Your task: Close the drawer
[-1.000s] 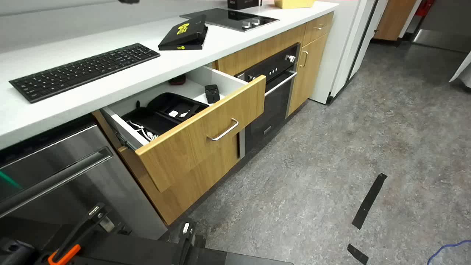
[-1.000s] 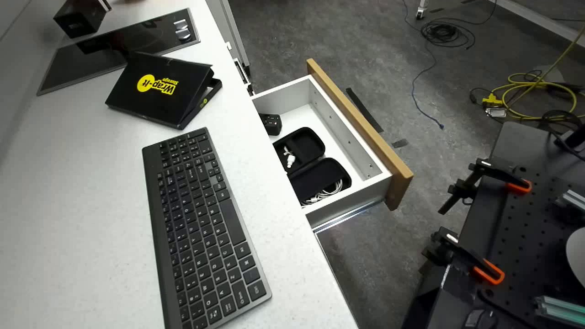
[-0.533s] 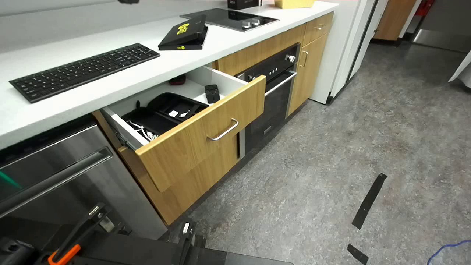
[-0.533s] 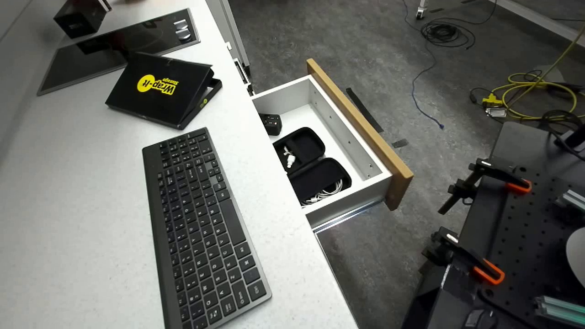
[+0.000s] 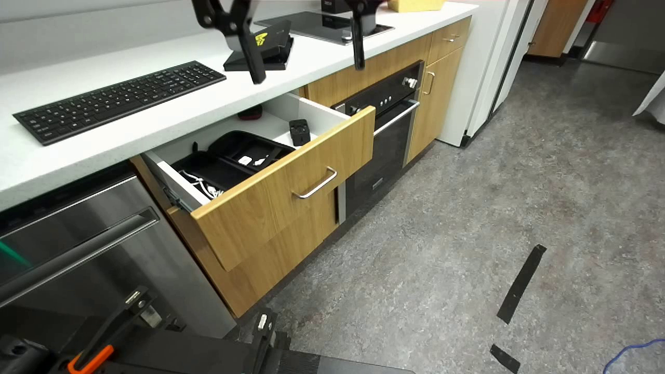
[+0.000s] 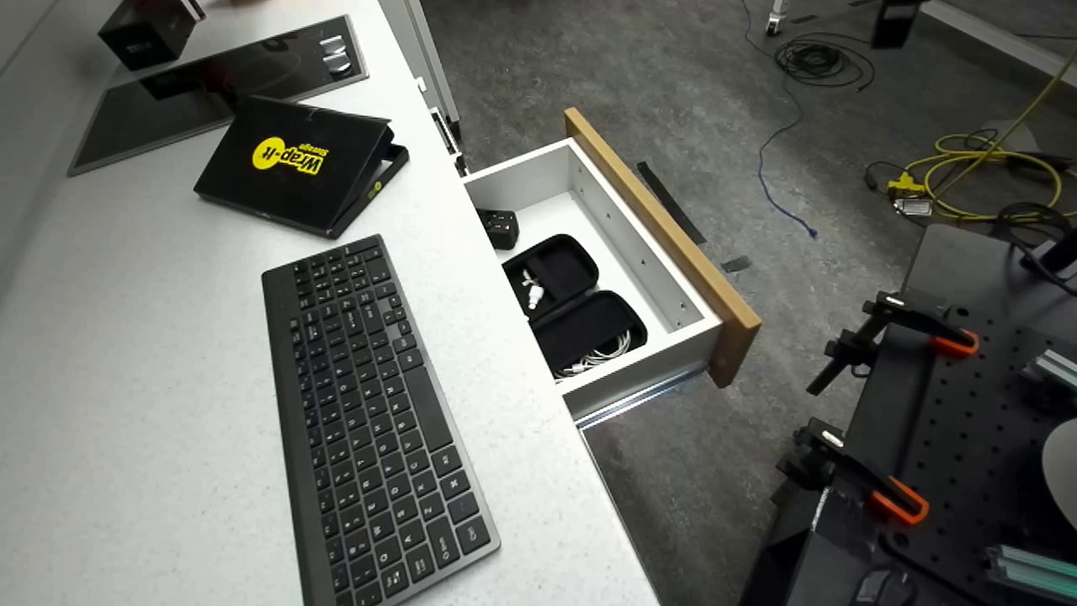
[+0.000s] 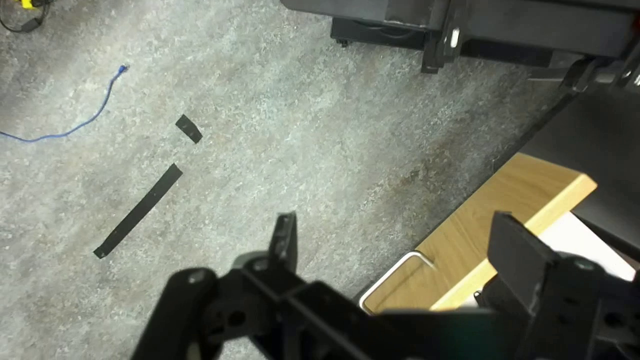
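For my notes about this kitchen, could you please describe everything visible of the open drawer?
The drawer has a light wood-look front with a short silver bar handle, white inner walls and a metal runner along one side. It is pulled out from beneath the white countertop, about level. Inside rest an open black case, a black block and, deeper, a small dark reddish item. The open gripper is apart from it.

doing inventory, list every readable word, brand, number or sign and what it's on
"Wrap-It Storage" in yellow: flat black box
Yellow mark on its edge: too small
Key legends, long dark grey keyboard: mostly too small
Badge, black glass-fronted oven: too small
Lettering, block-shaped black box: too blurred
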Robot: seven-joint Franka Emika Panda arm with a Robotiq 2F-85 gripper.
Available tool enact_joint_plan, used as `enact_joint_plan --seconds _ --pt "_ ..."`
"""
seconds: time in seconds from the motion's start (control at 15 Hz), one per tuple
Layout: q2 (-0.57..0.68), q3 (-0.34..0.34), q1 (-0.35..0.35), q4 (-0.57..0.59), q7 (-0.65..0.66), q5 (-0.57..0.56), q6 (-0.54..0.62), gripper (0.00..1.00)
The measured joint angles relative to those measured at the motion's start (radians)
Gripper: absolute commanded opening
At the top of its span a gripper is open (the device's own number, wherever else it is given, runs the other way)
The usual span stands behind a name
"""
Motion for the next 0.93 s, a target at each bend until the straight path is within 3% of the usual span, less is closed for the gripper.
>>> enact_joint_plan --seconds 0.27,0.73,0.93 --pt "0.176 0.004 -0.001 0.004 0.057 0.008 0.162 1.00" --pt "0.168 0.008 -0.005 0.005 0.057 0.008 0.162 1.00" --pt "0.216 0.025 -0.011 0.008 0.161 0.005 0.227 1.00"
